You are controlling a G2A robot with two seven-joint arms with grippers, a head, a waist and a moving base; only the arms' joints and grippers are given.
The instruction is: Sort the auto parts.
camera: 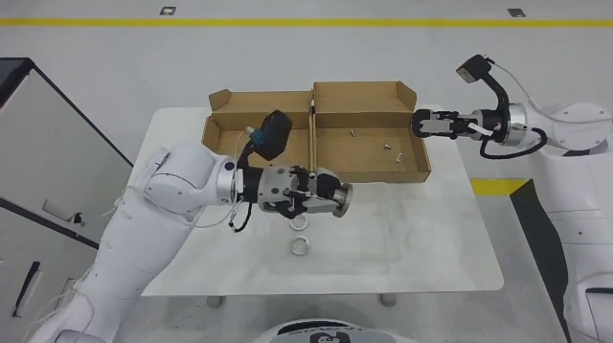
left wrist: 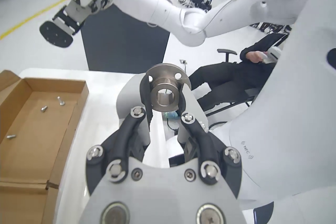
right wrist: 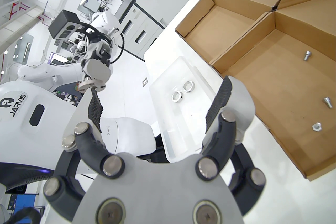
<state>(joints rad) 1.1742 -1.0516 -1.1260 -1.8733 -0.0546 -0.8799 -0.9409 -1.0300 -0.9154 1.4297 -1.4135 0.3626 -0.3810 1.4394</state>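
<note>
Left wrist view, flange (left wrist: 165,73) in L claw (left wrist: 164,97)

Counted: two open cardboard boxes (camera: 225,137) (camera: 369,156). Two bolts (right wrist: 306,55) (right wrist: 326,100), one hex nut (right wrist: 316,126). Two metal rings (right wrist: 176,97) (right wrist: 188,86). One flanged metal hub (left wrist: 164,93). One clear plastic tray (right wrist: 183,117). One white table (camera: 421,238). Six metal parts in all.

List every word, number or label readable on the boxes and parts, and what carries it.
Boxes: none, plain cardboard.
Bolts: too small to tell.
Rings: none.
Flange in the left pincer: none.
</note>
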